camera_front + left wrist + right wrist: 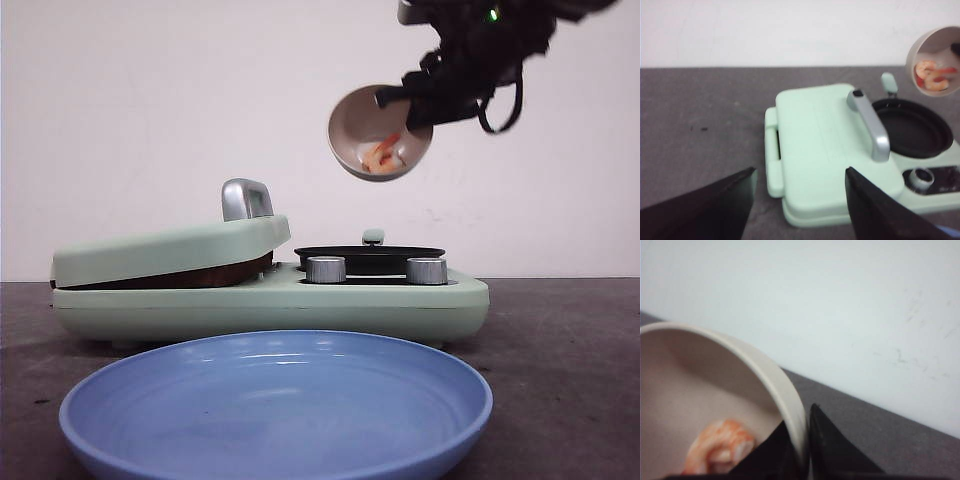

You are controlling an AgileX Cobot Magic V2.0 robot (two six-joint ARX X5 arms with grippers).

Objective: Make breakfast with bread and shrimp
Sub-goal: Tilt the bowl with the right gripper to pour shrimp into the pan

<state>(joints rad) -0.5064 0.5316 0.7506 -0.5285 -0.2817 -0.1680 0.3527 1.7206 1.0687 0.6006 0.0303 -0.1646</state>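
Right gripper (pixel 425 92) pinched on the rim of a small beige bowl (pixel 352 125), one finger inside the wall and one outside, seen clearly in the right wrist view; bowl held high over the black round pan (pixel 369 259) of the mint-green breakfast maker (pixel 270 300), tilted hard so the mouth faces forward and down toward the blue plate (pixel 275 405). Shrimp (pixel 383 153) lying in the lowest part of the bowl, pinkish-orange, curled; from the left wrist view at least two curled pieces, long axes roughly across the bowl, though heads or tails too small to tell. Left gripper (pixel 800 205) spread wide and empty, hovering near the closed sandwich lid (pixel 825 135) with its silver handle (pixel 871 124). No bread visible anywhere; perhaps under the lid, cannot tell. Risks, as a judgement: spilling early, since the tilt already looks steep and the bowl sits slightly off the pan's centre; falling from this height and bouncing off the shallow pan onto the knobs (pixel 326 268) or the table; sticking to the bowl wall and needing a further tip; slipping of the rim from so thin a pinch.
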